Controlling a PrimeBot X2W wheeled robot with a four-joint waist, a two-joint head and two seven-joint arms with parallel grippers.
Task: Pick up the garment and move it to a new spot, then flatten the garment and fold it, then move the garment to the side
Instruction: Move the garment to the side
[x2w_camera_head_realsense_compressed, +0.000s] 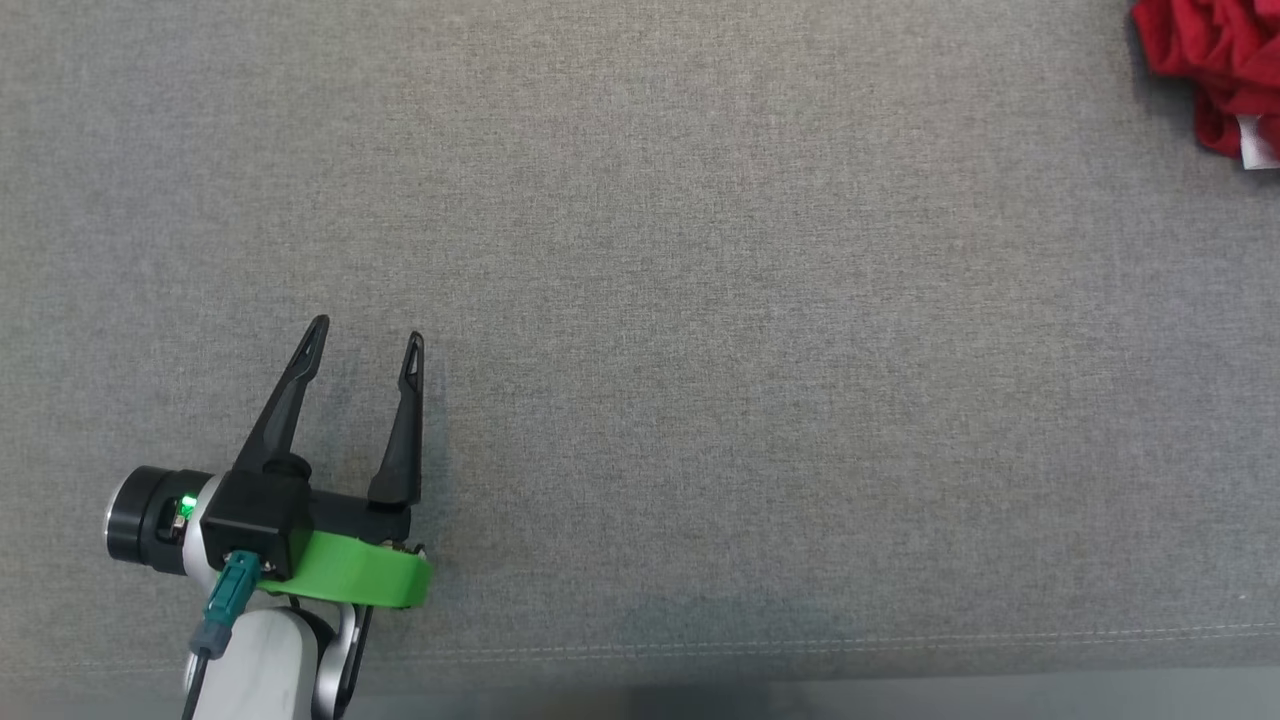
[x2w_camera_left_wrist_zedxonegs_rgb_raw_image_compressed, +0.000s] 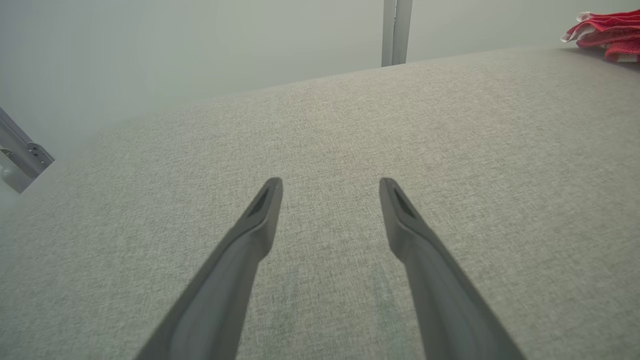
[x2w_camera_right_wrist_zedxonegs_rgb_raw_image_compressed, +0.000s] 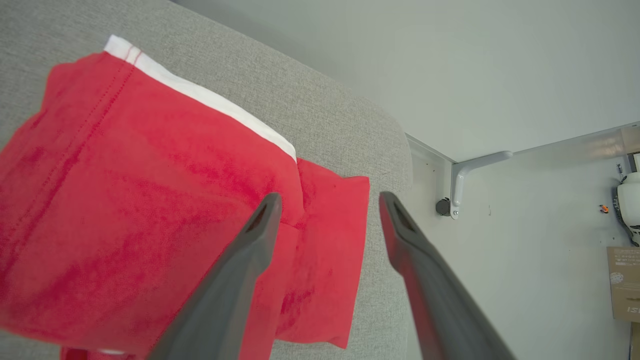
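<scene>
Red soft-knit garment (x2w_camera_right_wrist_zedxonegs_rgb_raw_image_compressed: 125, 200) with white trim lies bunched at your grey woven worktop's (x2w_camera_head_realsense_compressed: 700, 300) far right corner. Your right gripper (x2w_camera_right_wrist_zedxonegs_rgb_raw_image_compressed: 330, 197) fingers stand apart over it, gripping nothing; left gripper (x2w_camera_head_realsense_compressed: 366, 330) fingers apart too, well away.

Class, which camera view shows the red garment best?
Right wrist view: the garment lies close, white trim and stitching plain. Head view: garment cut off at the corner. Left wrist view: garment a distant sliver.

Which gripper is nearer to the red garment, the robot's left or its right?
Right. The right gripper is open, close over the red garment, one finger crossing it in the wrist view. The left gripper, also open, is over bare grey fabric surface, far from the garment.
</scene>
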